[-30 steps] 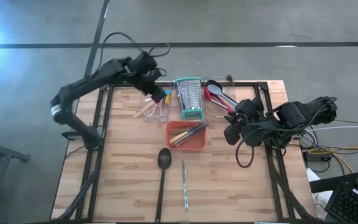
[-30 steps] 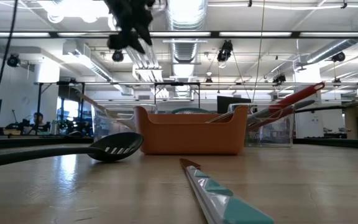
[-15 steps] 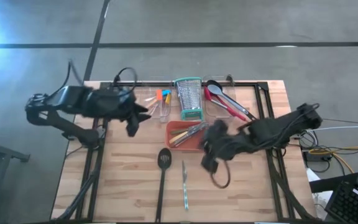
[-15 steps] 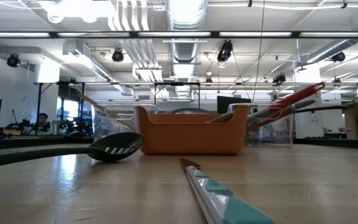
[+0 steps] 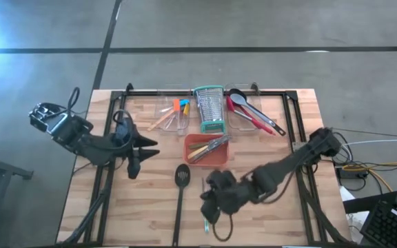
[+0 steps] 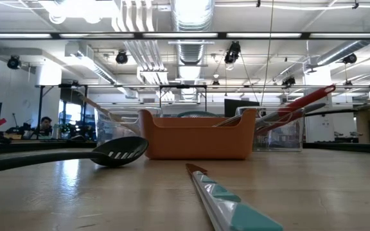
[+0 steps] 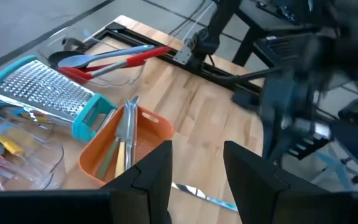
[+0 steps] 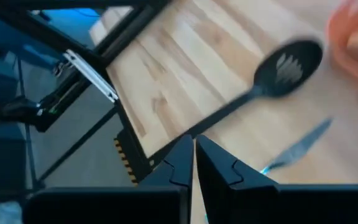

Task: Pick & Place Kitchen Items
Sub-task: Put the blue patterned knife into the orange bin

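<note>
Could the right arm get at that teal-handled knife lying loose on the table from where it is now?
Probably yes. The right gripper hovers high above the teal-handled knife, which lies alone on bare wood; only the black slotted turner lies nearby. Its fingers look nearly closed, so they would likely need to open first.

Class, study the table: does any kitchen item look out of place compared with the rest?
Yes. The black slotted turner and the teal-handled knife lie loose on the bare wood, while the other utensils sit in the orange tray or the clear bins.
</note>
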